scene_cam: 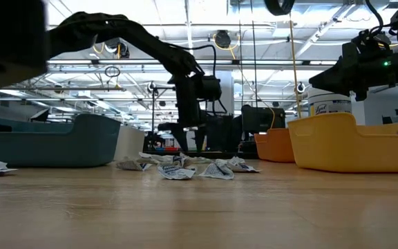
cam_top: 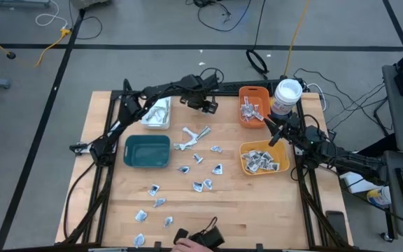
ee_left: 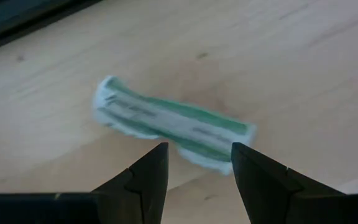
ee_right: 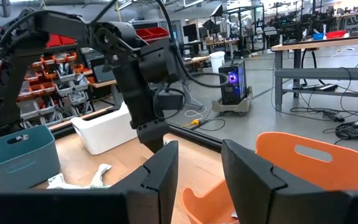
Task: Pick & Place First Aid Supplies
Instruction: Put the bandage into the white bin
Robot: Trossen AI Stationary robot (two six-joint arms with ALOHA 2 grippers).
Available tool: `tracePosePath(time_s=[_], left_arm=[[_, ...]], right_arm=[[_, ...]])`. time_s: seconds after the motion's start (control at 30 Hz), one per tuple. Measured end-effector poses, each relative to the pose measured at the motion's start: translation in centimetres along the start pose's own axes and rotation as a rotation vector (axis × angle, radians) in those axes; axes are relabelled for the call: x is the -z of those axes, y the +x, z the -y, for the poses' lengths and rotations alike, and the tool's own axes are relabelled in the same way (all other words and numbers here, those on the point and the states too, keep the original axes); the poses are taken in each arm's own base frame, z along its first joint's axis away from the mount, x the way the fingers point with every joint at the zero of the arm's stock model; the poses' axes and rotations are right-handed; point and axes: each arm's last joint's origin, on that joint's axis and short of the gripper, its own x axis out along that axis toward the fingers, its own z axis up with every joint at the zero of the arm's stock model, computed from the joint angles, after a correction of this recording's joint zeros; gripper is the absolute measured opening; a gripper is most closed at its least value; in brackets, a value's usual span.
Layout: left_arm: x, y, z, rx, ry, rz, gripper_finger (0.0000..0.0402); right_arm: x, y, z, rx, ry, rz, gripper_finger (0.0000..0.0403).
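Strip (ee_left: 173, 126) first: it's a narrow wrapped one with green print, lying flat on the table (ee_left: 303, 56) straight ahead of the left gripper (ee_left: 196, 167), crossways to the fingers. That gripper is hovering over the strip, behind the loose pile in the middle, fingers parted with a clear gap and nothing between them.

To do this pick well, I'd say it's worth centring so the strip's middle sits between the two tips, then dropping straight down until the tips are nearly touching the wood before closing. It's thin and flat, so closing too high is probably just going to skate over it. Pinching across the narrow width looks like the safer bet.

Further out, more packets (cam_top: 200, 158) are scattered in front of it, with the white bin (cam_top: 157, 115) and teal bin (cam_top: 147, 151) off to its side.

Right gripper (ee_right: 199, 167) is hanging by the orange bin (ee_right: 303, 165), also parted and empty, with the yellow bin (cam_top: 263, 158) close by.
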Motion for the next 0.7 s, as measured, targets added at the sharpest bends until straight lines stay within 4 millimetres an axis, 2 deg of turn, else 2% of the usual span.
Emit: tracePosePath(time_s=[0.13,0.4,0.7], left_arm=[[0.11,-0.15,0.28,0.006,0.010,0.007,0.0164],[0.33,-0.12,0.67,0.023,0.033,0.000,0.0074],[0.00,-0.12,0.11,0.068,-0.064,-0.041,0.0063]], right_arm=[[0.00,0.00,0.00,0.000,0.000,0.000,0.0119],[0.00,0.00,0.00,0.000,0.000,0.000,0.0115],[0.00,0.00,0.00,-0.001,0.000,0.000,0.0117]])
